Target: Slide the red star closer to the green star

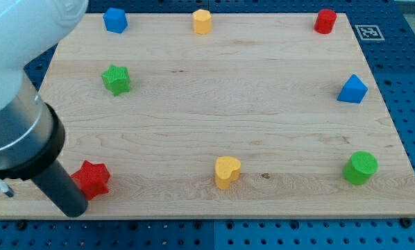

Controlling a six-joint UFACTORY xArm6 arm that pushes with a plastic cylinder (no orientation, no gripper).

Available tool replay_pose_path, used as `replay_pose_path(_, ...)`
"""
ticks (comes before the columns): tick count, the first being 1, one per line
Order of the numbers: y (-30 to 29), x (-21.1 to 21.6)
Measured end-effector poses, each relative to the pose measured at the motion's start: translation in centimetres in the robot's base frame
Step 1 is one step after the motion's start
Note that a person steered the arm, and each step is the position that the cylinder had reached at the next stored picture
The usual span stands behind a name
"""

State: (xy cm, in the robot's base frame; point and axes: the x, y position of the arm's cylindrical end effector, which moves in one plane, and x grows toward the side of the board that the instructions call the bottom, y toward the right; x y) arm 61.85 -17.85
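Nearest the camera, my tip [75, 210] is sitting at the board's near-left corner, touching or just beside the red star [91, 178] on its near-left side. Being a bare rod, it is gripping nothing. Straight beyond, the green star [116, 79] is lying far-left. The rod is pointing straight down.
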Motion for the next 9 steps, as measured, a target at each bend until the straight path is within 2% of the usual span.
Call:
replay_pose_path(2,-0.5,-0.4)
replay_pose_path(7,3.8,-3.5)
replay_pose_path(9,3.8,-8.4)
